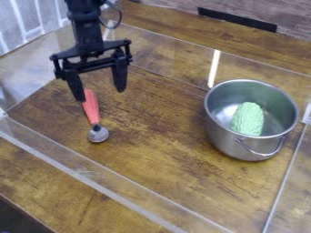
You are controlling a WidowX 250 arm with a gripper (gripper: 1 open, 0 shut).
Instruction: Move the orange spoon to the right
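Gripper [96,84] looks matt black, plastic or painted metal, can't tell which. Just below its fingers, the orange spoon [91,115]: handle smooth orange-red plastic, slight sheen; bowl shiny silver metal. Well off to the right in the picture, steel pot [252,119], brushed metal, glossy with bright rim. Inside it, green ribbed object [249,118], matt, ridged surface. Under everything, wooden table [158,155], dark grainy wood, worn, semi-gloss. Clear plastic walls [73,168] around, glossy, reflective.
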